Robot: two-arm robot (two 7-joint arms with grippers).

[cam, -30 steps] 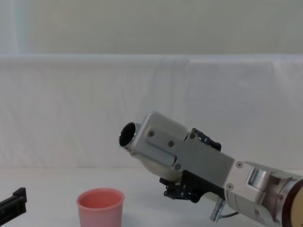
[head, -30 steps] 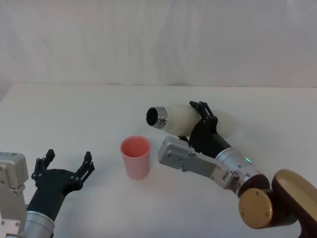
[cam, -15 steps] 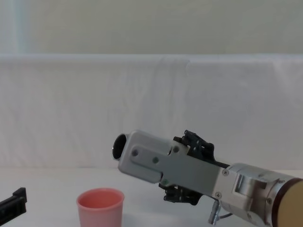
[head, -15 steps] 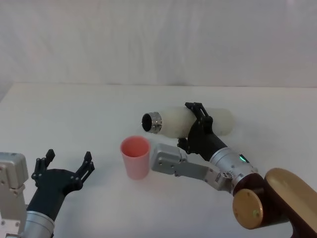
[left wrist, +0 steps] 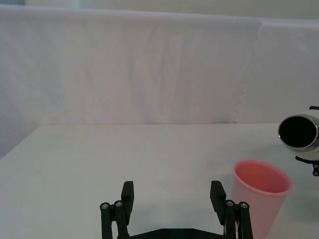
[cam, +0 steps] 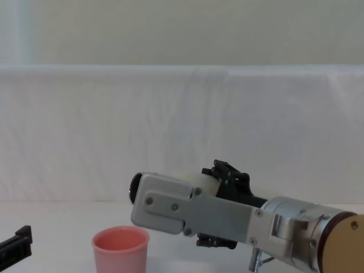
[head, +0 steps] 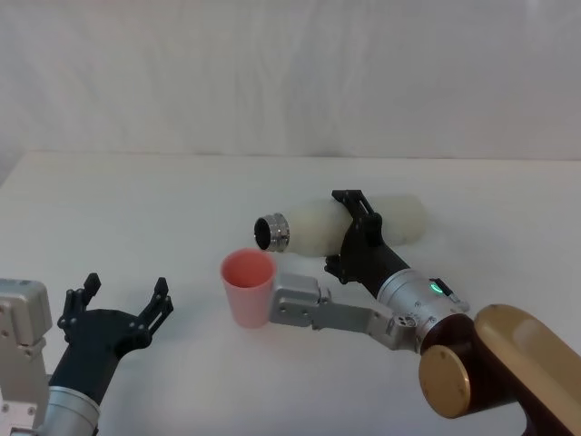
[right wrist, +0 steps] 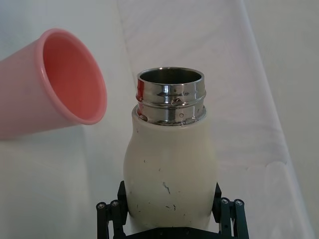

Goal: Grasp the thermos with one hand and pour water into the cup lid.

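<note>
— Where is the thermos [head: 313, 228]?
— It is up off the table, lying almost flat. The right gripper [head: 355, 234] squeezes its cream-white body. Its shiny steel neck is open and points at the cup lid [head: 248, 287], just above the rim.
— What about the cup lid?
— It is small and pink. It stands upright on the white table, open side up. It looks empty inside.

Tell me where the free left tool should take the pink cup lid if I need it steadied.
Grip the cup lid low on its tapered wall, coming in from the robot's left, where the open left tool waits. It stands upright with the thermos neck tilted over its right rim, so stay below the rim.
</note>
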